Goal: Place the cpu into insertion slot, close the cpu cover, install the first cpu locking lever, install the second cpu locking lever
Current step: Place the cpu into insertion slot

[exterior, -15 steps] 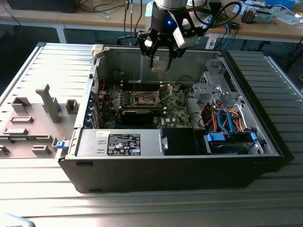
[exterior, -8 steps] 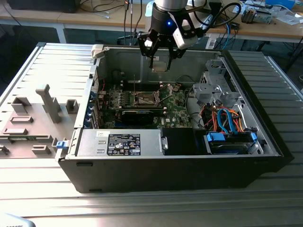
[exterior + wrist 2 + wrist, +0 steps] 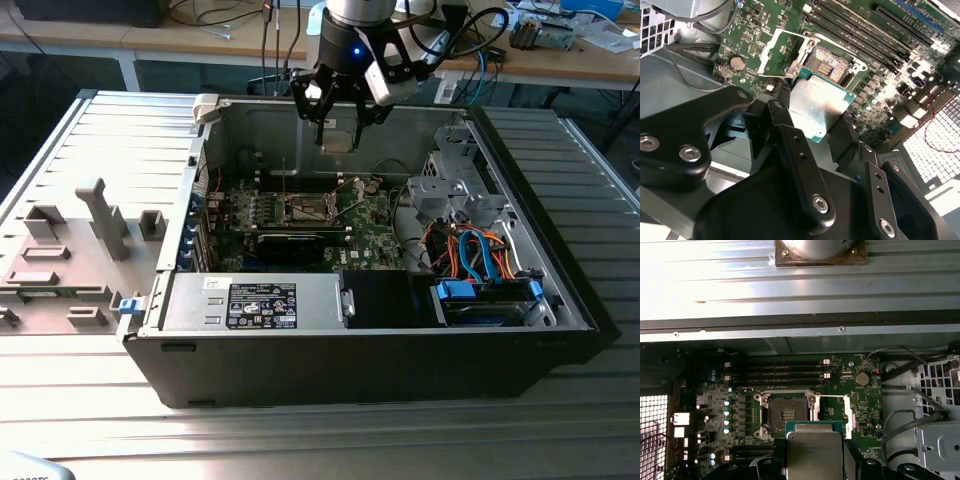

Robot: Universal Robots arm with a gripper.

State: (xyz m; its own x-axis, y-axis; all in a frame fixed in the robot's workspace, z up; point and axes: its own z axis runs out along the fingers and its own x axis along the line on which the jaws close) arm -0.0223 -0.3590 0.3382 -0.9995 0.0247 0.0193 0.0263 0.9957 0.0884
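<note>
While the gripper hangs over the computer case in the exterior view, we hold the cpu above the insertion slot. In the second wrist view, our fingers pinch its edges; the cpu cover is swung aside. In the first wrist view, the insertion slot lies bare. We judge the cpu light, stiff, fragile: edges only.

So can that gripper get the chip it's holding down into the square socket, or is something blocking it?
Probably yes. The gripper holds the cpu over the board close to the insertion slot. The cpu cover stands open to one side, and the slot's dark centre lies bare with nothing between.
</note>
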